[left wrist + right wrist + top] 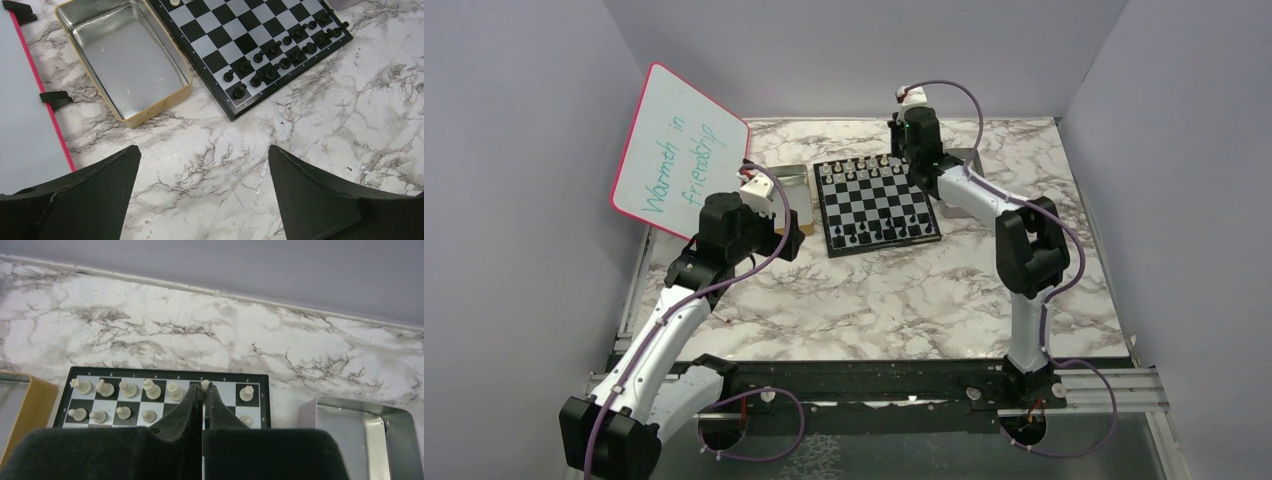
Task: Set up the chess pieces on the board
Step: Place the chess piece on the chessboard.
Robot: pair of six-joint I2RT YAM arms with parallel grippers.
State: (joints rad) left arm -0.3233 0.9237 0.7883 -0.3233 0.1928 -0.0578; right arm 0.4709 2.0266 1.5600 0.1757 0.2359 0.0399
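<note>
We find the right gripper pinched on a pale piece at the board's back rank, the left gripper splayed empty; next, seat the piece squarely and release.

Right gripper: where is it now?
The right gripper is over the far row of the board, shut on a white piece among the other white pieces; in the top view, near its far right corner.
</note>
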